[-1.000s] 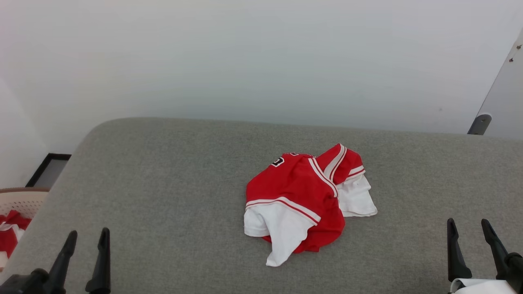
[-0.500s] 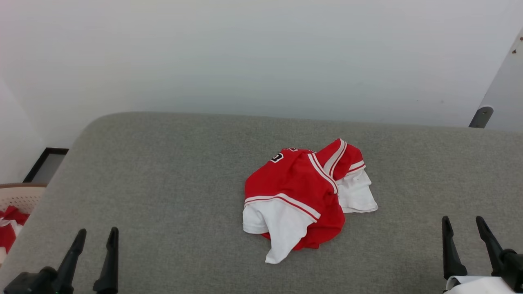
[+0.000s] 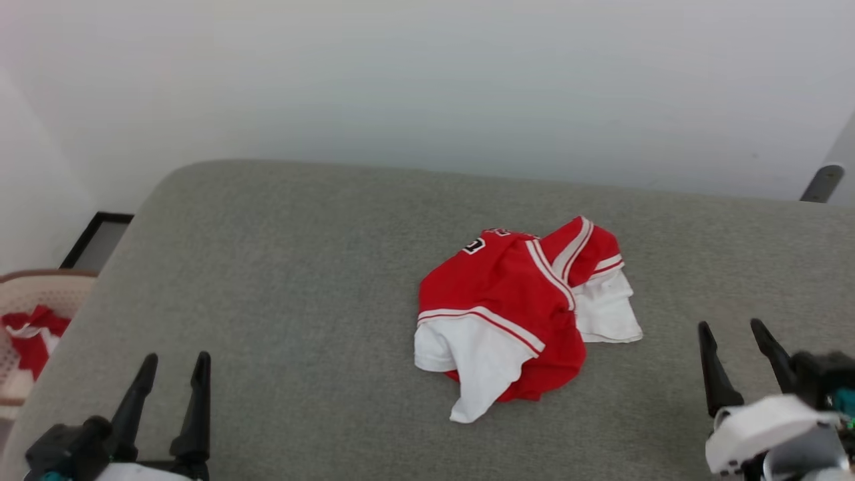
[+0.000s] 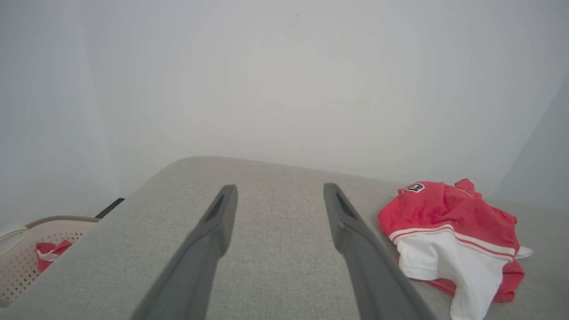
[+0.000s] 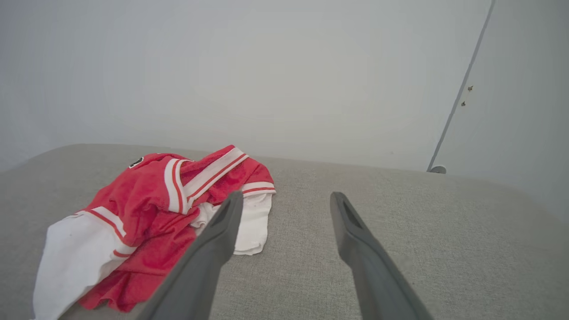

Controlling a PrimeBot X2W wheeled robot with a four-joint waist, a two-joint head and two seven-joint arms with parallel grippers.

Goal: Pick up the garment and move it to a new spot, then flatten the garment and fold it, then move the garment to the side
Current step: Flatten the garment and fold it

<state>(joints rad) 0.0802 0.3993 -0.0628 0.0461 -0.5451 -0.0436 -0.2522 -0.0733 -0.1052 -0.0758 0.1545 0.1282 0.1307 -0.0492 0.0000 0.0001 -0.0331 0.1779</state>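
The garment [image 3: 521, 314] is lying crumpled in a heap on the grey padded surface [image 3: 287, 280], a little right of the middle and roughly halfway between the near and far edges. Its red body is bunching on top, one white sleeve is spilling toward the near side, and another white part is poking out to the right beneath red-and-white striped trim. A small black-and-white mark is showing at its far edge; it is too small to read, though it may be part of a number or letter.

The left gripper [image 3: 176, 357] is hovering at the near left corner with its two dark fingers spread apart and nothing between them, well apart from the garment. In the left wrist view the left gripper [image 4: 280, 186] is pointing across bare grey fabric, with the garment [image 4: 444, 213] lying off to the right.

The right gripper [image 3: 729, 324] is hanging at the near right, its jaws likewise standing wide and empty, near the garment but not touching it. In the right wrist view the right gripper [image 5: 286, 194] is pointing past the garment [image 5: 146, 200], which is sitting to the left.

Beyond the surface's left edge, a pale perforated basket [image 3: 27, 294] is holding a red-and-white cloth wad [image 3: 33, 327].
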